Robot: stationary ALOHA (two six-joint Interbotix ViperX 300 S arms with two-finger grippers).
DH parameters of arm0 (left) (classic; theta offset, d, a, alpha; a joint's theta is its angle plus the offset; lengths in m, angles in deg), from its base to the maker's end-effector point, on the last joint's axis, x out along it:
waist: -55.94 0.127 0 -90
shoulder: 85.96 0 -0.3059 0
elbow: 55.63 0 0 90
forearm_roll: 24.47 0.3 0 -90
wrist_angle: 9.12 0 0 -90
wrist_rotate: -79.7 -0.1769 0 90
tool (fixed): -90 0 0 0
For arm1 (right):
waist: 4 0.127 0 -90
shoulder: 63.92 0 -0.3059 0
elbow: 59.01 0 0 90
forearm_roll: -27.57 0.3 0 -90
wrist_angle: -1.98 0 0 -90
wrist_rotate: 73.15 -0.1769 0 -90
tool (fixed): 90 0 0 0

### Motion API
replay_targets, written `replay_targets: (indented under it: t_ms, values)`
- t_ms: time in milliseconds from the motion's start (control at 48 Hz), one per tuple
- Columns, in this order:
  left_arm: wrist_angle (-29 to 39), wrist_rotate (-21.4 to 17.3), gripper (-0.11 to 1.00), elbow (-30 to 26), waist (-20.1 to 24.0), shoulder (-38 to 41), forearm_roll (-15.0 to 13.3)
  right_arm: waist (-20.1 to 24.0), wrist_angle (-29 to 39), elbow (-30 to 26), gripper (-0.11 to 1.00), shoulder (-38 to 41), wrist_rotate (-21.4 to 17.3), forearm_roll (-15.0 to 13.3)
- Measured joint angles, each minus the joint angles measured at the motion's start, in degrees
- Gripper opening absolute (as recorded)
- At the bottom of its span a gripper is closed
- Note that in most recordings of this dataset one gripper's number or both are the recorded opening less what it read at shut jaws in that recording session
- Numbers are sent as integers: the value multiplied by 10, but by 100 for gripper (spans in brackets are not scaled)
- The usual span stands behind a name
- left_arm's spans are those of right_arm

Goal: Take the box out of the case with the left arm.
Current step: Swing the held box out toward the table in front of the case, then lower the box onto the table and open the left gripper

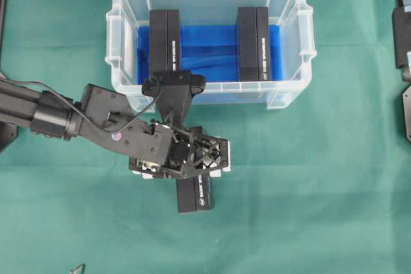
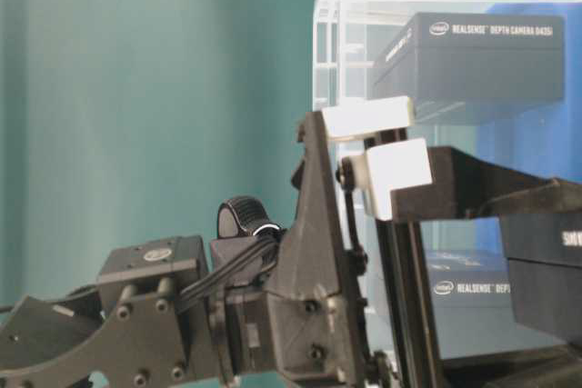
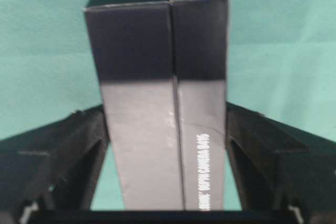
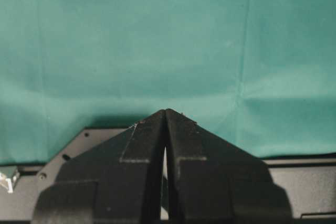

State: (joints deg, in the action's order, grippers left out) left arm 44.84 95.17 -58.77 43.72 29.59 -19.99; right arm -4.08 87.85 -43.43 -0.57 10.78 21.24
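From overhead, the left arm (image 1: 58, 115) reaches in from the left edge, and its left hand (image 1: 196, 184) sits over the green cloth of the bench (image 1: 321, 190), just in front of the case (image 1: 209, 43). A dark box (image 1: 196, 196) pokes out below the hand, outside the case and over the cloth. This view does not show whether the box touches the cloth. Two more boxes stay inside the case on the blue lining (image 1: 209, 52): a left box (image 1: 165, 42) and a right box (image 1: 254, 43), well apart from each other.

The left wrist view gives what the overhead one hides. The box (image 3: 163, 103) fills the gap between the two black fingers (image 3: 58, 156), which press on its long sides, so the left hand is clamped on the box. White lettering runs along its length, and green cloth shows behind it.

The table-level view is crowded with the left arm's black body (image 2: 300, 315) and its white fittings (image 2: 396, 170). Behind them the clear wall of the case (image 2: 346, 61) rises, and through it a box label reading "RealSense Depth Camera" can be made out, which no other view shows so clearly. The held box shows plainly at the right edge here.

The right wrist view shows only the right hand (image 4: 165, 114) over bare green cloth, its two fingers closed together at the tips and gripping nothing. A dark flat plate (image 4: 310, 182) lies below it.
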Motion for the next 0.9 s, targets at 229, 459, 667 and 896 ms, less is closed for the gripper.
replay_targets:
  t_ms: [229,459,667,896]
  values:
    - [-2,-11,82,1,3,0,-2,0,-7,0,0,0,0,-1]
    - [-3,-17,85,1,5,0,-2,0,-10,0,0,0,0,-1]
    - [8,-20,86,-10,5,0,-2,0,-9,0,0,0,0,-2]
    - [76,-44,86,-59,7,-13,-2,0,-10,0,0,0,1,-1]
